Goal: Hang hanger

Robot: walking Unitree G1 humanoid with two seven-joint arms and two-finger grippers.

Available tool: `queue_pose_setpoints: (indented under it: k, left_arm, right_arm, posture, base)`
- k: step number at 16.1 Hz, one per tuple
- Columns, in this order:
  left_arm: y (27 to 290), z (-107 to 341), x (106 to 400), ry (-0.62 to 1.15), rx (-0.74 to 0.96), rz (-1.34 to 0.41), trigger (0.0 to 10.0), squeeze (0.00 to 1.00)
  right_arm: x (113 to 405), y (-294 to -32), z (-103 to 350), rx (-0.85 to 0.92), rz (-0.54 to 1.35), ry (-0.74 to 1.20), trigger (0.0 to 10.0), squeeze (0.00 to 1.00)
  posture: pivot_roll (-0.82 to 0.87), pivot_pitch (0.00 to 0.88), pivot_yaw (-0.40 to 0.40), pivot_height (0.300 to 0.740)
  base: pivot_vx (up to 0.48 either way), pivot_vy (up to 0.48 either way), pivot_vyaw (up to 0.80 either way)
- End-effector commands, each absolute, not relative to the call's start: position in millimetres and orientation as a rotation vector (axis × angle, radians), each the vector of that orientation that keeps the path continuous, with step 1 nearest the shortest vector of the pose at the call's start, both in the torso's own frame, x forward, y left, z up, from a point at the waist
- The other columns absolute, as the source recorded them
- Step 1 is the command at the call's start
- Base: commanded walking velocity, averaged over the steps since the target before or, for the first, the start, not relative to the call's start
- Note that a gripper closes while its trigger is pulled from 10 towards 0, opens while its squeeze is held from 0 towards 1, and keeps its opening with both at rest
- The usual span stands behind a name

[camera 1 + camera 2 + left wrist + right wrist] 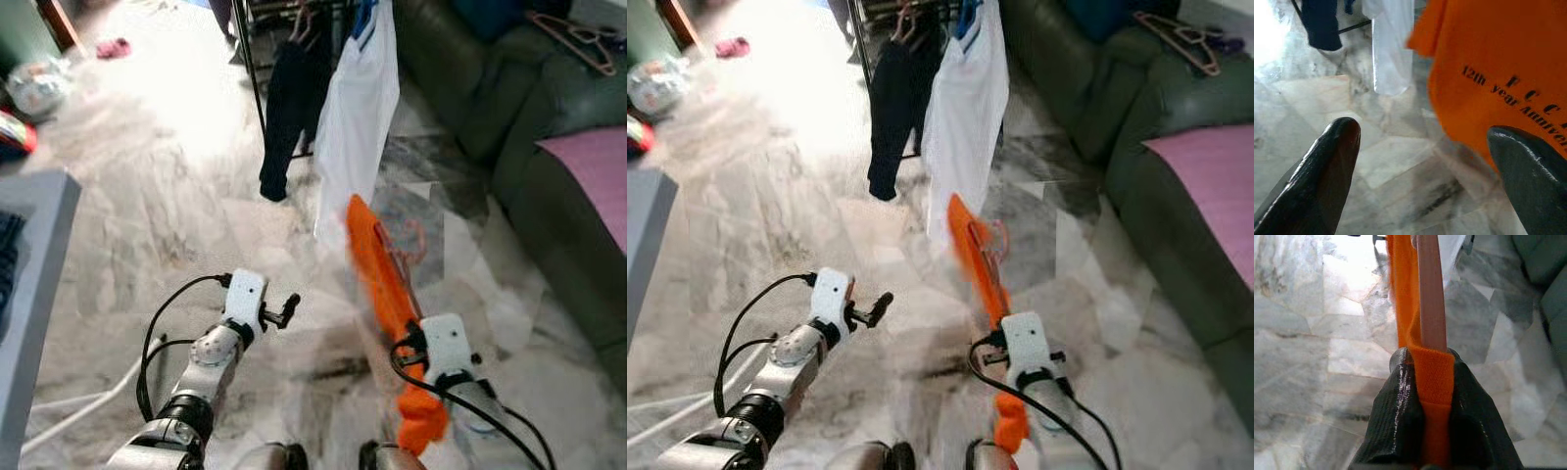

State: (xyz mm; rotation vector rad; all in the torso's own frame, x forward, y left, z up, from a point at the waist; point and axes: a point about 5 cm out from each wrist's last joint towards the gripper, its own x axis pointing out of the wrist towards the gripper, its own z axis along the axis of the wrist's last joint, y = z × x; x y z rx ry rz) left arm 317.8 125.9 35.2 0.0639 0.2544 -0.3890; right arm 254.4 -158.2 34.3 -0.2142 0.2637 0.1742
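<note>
Pinching the pink hanger (1431,293) and orange shirt (1434,382), the right gripper (1434,377) fingers clench; left gripper (1420,147) fingers spread.

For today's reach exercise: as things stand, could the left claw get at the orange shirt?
Probably yes: the left claw is open, the orange shirt hangs just beside it in the right claw, and nothing sits between them.

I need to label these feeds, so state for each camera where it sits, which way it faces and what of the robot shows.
Left eye view: head, looking forward and down at the clothes rack; both arms show.
Right eye view: same scene, shifted.
Left wrist view: along the open left gripper toward the orange shirt.
Right wrist view: along the right gripper, clamping shirt and pink hanger.
Shared: every view shows the orange shirt and marble floor.
</note>
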Motion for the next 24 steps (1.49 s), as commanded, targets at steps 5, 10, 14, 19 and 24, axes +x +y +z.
queue_pose_setpoints:
  k: [5, 10, 14, 19, 24]
  left_arm:
    - [116.3, 47.9, 320.7, 0.172, -0.016, -0.466, 10.0, 0.00]
    - [103.7, 77.5, 335.2, 0.049, -0.120, -0.473, 10.0, 0.00]
    - [102.7, 86.8, 338.2, 0.013, -0.159, -0.465, 10.0, 0.00]
    - [110.6, 86.1, 338.3, 0.013, -0.132, -0.423, 10.0, 0.00]
    - [119.7, 75.1, 334.7, 0.067, -0.092, -0.403, 10.0, 0.00]
  right_arm:
    - [257.4, -149.0, 61.1, -0.294, 0.400, 0.153, 10.0, 0.00]
    - [258.6, -133.6, 87.5, -0.281, 0.687, 0.097, 10.0, 0.00]
    - [255.7, -120.5, 98.3, -0.253, 0.858, 0.072, 10.0, 0.00]
    - [261.6, -126.8, 100.1, -0.303, 0.810, 0.055, 10.0, 0.00]
    - [275.6, -143.2, 112.2, -0.421, 0.636, -0.043, 10.0, 0.00]
  posture:
    - [-0.09, 0.220, 0.065, 0.740]
    - [-0.09, 0.231, 0.068, 0.740]
    - [-0.09, 0.235, 0.068, 0.740]
    - [-0.08, 0.236, 0.071, 0.740]
    - [-0.09, 0.244, 0.081, 0.740]
  base:
    - [0.000, 0.000, 0.00]
    - [0.000, 0.000, 0.00]
    - [0.000, 0.000, 0.00]
    - [0.000, 0.000, 0.00]
    - [0.000, 0.000, 0.00]
